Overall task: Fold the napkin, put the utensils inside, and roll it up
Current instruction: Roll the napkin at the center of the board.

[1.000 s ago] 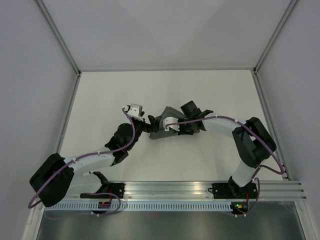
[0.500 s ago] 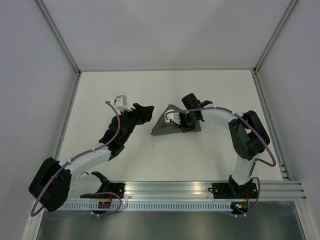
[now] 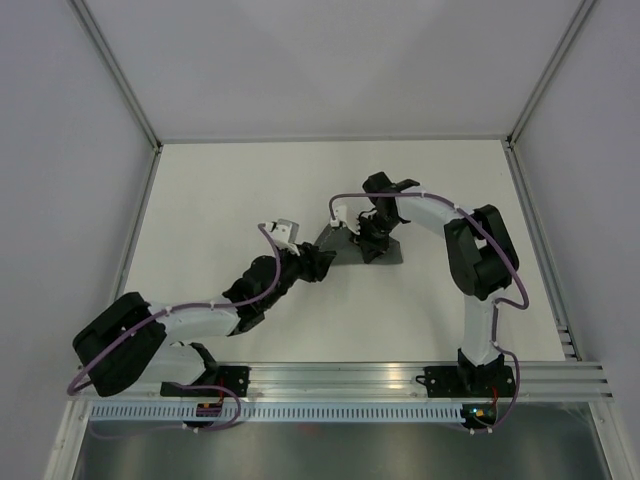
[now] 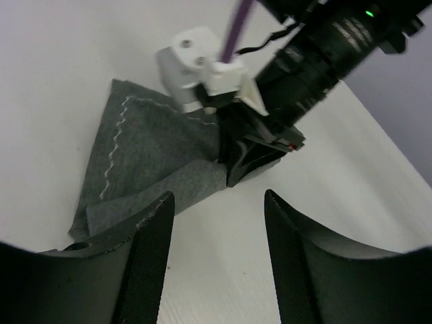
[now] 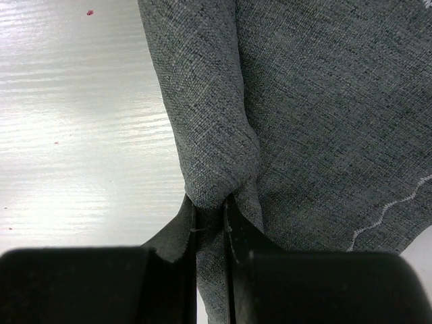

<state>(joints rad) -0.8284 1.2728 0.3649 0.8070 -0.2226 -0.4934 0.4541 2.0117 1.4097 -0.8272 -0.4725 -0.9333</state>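
The dark grey napkin (image 3: 340, 245) lies crumpled in a rough triangle at mid-table, its pale zigzag hem (image 4: 115, 145) showing in the left wrist view. My right gripper (image 3: 372, 243) is shut on a raised fold of the napkin (image 5: 216, 135), the cloth pinched between its two fingers (image 5: 210, 200). At the napkin's near-left edge my left gripper (image 3: 320, 262) is open, and only bare table shows between its fingertips (image 4: 217, 196). Its left finger (image 4: 145, 233) is close beside the cloth's lower edge. The utensils are hidden or out of view.
The white table (image 3: 220, 190) is bounded by grey walls on three sides and an aluminium rail (image 3: 400, 375) at the near edge. The right arm's white wrist camera block (image 4: 196, 64) hangs just above the napkin in the left wrist view.
The left gripper left the napkin's left corner, swung out to the left, then came back to its near-left edge with narrower jaws. The right gripper shifted slightly back, still pinching the cloth.
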